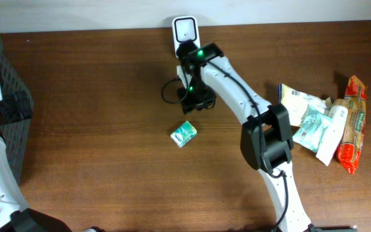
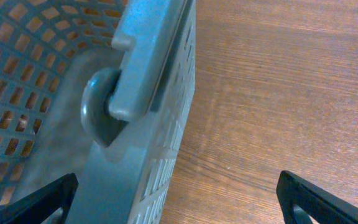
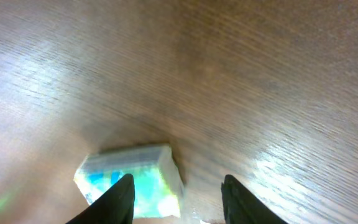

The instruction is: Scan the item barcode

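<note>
**Dark wood tabletop (image 1: 95, 167): box loose at centre, scanner far off at 12 o'clock**

Nearest, at 9 o'clock: grey slotted basket (image 1: 5, 129), with the left jaws hanging over its rim. Spread fully wide, gripping nothing. Held aside there, by the look of it, to leave the middle free for the other arm.

Farther in, near centre: small green-and-white box (image 1: 183, 134), lying flat on bare wood, touched by nothing. Barcode not visible from here.

Just beyond, at about 1 o'clock from the box: right jaws, pointed down, partly apart, wood grain and the box's end showing between them, gripping nothing. Box behind one finger in the wrist view, reaching partly between the two. Probably poised for a pick-up.

At 3 o'clock, well apart: heap of packets (image 1: 321, 122), likely further items for scanning.

Farthest, at 12 o'clock: white scanner (image 1: 185, 29) at the back edge, dark window showing, seemingly for reading anything raised before it.

Behind: strip of pale wall (image 1: 301, 9). Brown glossy grain, soft glare.
</note>
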Controlling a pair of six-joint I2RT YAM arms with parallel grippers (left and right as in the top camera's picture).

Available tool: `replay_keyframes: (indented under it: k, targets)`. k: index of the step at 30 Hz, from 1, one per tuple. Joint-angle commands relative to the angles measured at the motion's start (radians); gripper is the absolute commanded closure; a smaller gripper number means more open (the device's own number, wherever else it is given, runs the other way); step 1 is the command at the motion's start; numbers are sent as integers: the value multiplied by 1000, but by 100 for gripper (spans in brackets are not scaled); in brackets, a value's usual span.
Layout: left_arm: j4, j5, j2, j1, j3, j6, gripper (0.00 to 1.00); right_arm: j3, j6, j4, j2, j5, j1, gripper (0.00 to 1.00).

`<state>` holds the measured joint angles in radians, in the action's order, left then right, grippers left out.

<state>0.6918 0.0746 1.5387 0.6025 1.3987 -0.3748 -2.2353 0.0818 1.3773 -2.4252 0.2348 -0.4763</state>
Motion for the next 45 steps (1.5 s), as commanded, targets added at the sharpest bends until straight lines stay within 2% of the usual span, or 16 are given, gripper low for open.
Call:
replay_keyframes:
  k: [1, 7, 14, 17, 22, 27, 29, 30, 31, 34, 38, 41, 42, 43, 44, 45]
  targets:
    - [1, 11, 4, 3, 5, 2, 1, -19, -126, 11, -2, 76, 13, 56]
    - [1, 11, 4, 3, 5, 3, 1, 137, -108, -106, -7, 58, -10, 57]
    - [1, 11, 4, 3, 5, 3, 1, 148, -108, 119, -7, 182, -14, 57]
    - [1, 11, 4, 3, 5, 3, 1, 148, -107, 148, -7, 185, -33, 57]
    - [1, 11, 4, 3, 5, 3, 1, 149, -107, -23, -7, 116, -108, 57]
    - [1, 11, 4, 3, 5, 3, 1, 150, -107, -81, -7, 78, -160, 58]
    - [1, 11, 4, 3, 5, 3, 1, 157, -16, -141, -7, -50, -164, 66]
    - [1, 11, 4, 3, 5, 3, 1, 166, 47, -172, -7, -135, -164, 76]
    - [1, 11, 4, 3, 5, 3, 1, 183, 97, -200, -7, -210, -164, 80]
    - [1, 11, 4, 3, 5, 3, 1, 220, 148, -214, -7, -252, -164, 81]
    - [1, 11, 4, 3, 5, 2, 1, 225, 432, -215, -7, -250, -163, 88]
    - [1, 11, 4, 3, 5, 3, 1, 225, 815, -224, -7, -130, -163, 87]
    - [1, 11, 4, 3, 5, 3, 1, 225, 956, -224, -7, -81, -164, 69]
    - [1, 11, 4, 3, 5, 3, 1, 225, 1060, -227, -7, -42, -165, 38]
    - [1, 11, 4, 3, 5, 3, 1, 225, 1130, -238, -7, -12, -165, 18]
    - [1, 11, 4, 3, 5, 3, 1, 225, 1157, -264, -7, 3, -165, 10]
